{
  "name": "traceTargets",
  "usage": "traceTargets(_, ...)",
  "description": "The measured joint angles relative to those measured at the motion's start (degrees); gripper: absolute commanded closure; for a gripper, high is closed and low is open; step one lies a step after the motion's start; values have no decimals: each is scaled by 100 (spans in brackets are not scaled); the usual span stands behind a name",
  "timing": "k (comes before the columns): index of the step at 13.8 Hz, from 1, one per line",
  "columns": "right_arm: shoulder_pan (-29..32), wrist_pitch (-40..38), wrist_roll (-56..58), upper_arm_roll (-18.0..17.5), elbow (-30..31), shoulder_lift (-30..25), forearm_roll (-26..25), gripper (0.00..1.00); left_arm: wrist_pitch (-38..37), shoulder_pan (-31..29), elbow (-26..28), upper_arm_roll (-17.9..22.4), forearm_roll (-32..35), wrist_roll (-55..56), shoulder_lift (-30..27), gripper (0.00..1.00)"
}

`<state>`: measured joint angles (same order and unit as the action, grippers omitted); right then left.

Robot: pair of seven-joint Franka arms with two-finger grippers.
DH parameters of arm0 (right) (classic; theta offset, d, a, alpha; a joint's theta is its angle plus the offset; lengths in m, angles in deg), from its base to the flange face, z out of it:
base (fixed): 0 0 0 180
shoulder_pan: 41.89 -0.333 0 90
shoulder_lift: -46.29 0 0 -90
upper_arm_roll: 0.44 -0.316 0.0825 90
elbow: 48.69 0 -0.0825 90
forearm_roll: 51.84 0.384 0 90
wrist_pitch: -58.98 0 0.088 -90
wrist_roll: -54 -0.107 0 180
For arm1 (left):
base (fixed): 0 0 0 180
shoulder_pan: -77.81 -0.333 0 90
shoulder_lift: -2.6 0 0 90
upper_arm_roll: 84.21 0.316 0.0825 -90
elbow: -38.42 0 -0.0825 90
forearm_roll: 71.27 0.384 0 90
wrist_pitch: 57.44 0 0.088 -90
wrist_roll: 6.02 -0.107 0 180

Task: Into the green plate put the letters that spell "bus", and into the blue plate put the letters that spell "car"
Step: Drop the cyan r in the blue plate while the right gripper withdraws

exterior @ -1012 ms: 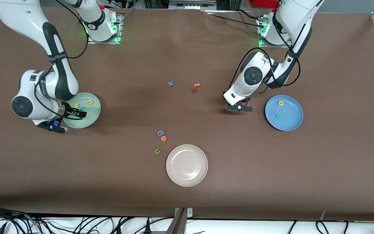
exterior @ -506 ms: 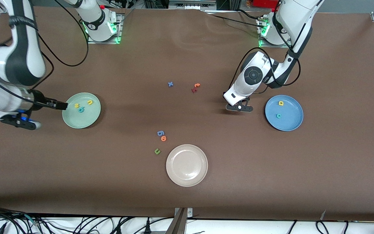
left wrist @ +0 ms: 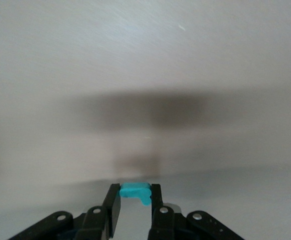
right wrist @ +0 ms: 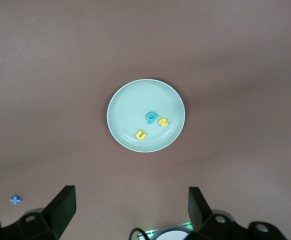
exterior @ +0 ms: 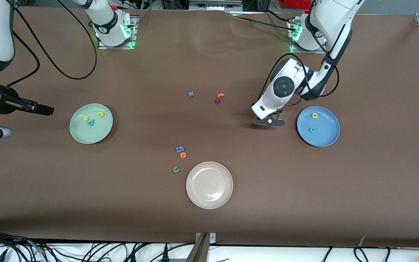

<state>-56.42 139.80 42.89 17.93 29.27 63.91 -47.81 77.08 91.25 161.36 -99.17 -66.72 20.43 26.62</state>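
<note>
I see the brown table (exterior: 209, 225) with three plates on it. The green plate (exterior: 78, 131) lies at 9 o'clock on the table, the blue plate (exterior: 326, 136) at 3 o'clock and the beige plate (exterior: 209, 185) at 6 o'clock.

The right gripper (exterior: 49, 110) hangs over the right arm's end of the table, at 9 o'clock from the green plate, with its fingers spread wide and empty. The left gripper (exterior: 269, 122) is low over the table at 9 o'clock from the blue plate, clenched on the teal "r" (left wrist: 135, 190).

In the green plate I see the yellow "u" (exterior: 101, 114), the yellow "s" (exterior: 85, 118) and the teal "b" (exterior: 91, 122). The blue plate holds the yellow "a" (exterior: 314, 115) at 12 o'clock and the teal "c" (exterior: 312, 129) near its centre.

Loose letters lie mid-table: the blue "x" (exterior: 191, 94), the orange letter (exterior: 220, 95), the dark red letter (exterior: 217, 100), the blue "6" (exterior: 179, 149), the orange "o" (exterior: 183, 155) and the green "u" (exterior: 176, 169).
</note>
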Motion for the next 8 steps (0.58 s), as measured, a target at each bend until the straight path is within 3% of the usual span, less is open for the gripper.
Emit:
traceTargets(3,-22,-95,0,-25,-2,-30,0,1,-938,-542,-517,19,43,-709,-230,81)
traceTargets(8,-76,-58,1,-51,-3,-30,1,1,-1184,-1830,-534,65,45,-2387,-344,82)
